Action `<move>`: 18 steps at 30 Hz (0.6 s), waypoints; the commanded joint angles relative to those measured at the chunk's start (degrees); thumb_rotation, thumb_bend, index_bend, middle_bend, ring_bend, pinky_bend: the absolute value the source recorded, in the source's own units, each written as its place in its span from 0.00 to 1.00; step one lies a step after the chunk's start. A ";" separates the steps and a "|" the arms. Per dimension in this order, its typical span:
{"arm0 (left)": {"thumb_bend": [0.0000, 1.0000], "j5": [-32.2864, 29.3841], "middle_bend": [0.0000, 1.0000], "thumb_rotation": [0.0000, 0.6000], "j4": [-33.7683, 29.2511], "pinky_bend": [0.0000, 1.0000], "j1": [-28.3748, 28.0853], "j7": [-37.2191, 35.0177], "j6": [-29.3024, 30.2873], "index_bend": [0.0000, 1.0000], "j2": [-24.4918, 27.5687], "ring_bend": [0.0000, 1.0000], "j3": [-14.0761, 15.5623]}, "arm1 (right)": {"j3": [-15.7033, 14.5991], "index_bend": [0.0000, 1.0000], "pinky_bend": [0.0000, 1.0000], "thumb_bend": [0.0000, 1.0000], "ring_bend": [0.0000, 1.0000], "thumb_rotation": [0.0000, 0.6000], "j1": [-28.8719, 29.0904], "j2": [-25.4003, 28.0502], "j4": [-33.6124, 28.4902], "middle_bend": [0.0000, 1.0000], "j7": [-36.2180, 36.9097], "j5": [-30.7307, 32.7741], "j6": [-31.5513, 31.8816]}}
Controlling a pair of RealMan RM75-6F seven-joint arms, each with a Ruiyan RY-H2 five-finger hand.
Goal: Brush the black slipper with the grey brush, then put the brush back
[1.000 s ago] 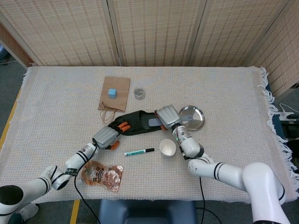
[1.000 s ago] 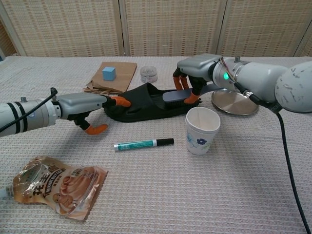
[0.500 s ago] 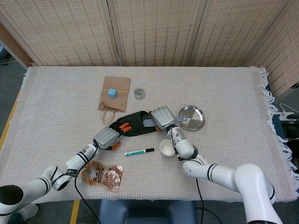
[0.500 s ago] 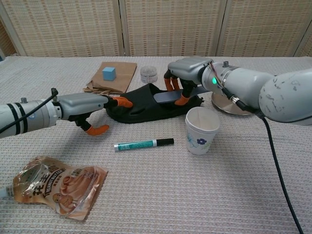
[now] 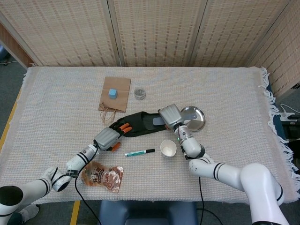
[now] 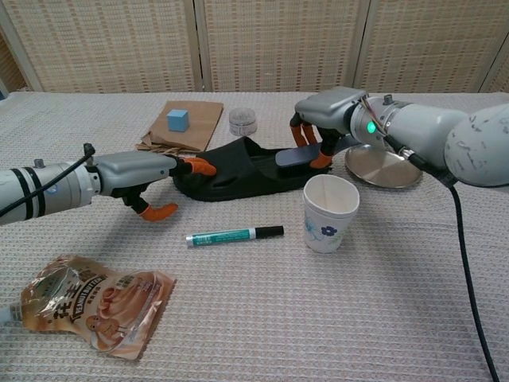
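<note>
Chest view, from the left: a snack pouch (image 6: 94, 309) lies flat at the near left of the table (image 6: 254, 334), and the left arm reaches in above it. The left hand (image 6: 147, 177) lies at the toe end of the black slipper (image 6: 238, 171), orange fingertips (image 6: 199, 167) pressed onto the slipper's upper while another finger curls down to the cloth just beside it; it pins the slipper rather than wrapping round it. Behind that hand a brown paper bag (image 6: 187, 123) lies flat with a small blue cube (image 6: 177, 120) on it, and a small round tin (image 6: 242, 121) stands just to the bag's right. In front of the slipper a green marker (image 6: 235, 235) lies on the cloth, near but apart.

The slipper stretches across the middle of the table, toe to the left, heel to the right. At its heel end the right hand (image 6: 326, 119) grips the grey brush (image 6: 298, 157), fingers closed round the handle from above, the brush head resting on the slipper's footbed. A white paper cup (image 6: 330, 211) with a blue print stands upright just in front of that hand, apart from the slipper. To the right, behind the wrist, a steel plate (image 6: 386, 169) lies on the cloth.

Head view shows the same layout: left hand (image 5: 108, 137) at the toe, slipper (image 5: 138, 123) between, right hand (image 5: 171, 115) on the brush (image 5: 157, 122), plate (image 5: 193, 117) just beside.
</note>
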 commanded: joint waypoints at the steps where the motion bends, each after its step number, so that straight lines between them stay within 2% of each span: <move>1: 0.56 -0.06 0.00 1.00 0.19 0.04 0.02 -0.20 0.10 0.00 -0.16 0.00 -0.01 | 0.36 0.76 0.68 0.33 0.46 1.00 0.63 -1.48 0.52 0.55 0.51 -0.13 -0.39; 5: 0.56 -0.12 0.00 1.00 0.57 0.04 0.06 -0.61 0.41 0.00 -0.57 0.00 -0.08 | 1.59 0.76 0.68 0.33 0.46 1.00 0.93 -3.39 0.81 0.55 3.33 -1.35 -0.02; 10: 0.56 -0.07 0.00 1.00 0.33 0.04 0.06 -0.11 0.53 0.00 -0.50 0.00 0.07 | 1.54 0.76 0.68 0.33 0.46 1.00 0.91 -4.19 1.49 0.55 5.11 -3.86 0.51; 18: 0.56 -0.62 0.00 1.00 -0.06 0.04 0.18 0.93 0.32 0.00 -0.26 0.00 -0.03 | -0.49 0.76 0.68 0.33 0.46 1.00 -0.38 -1.62 2.57 0.55 1.96 -3.44 0.34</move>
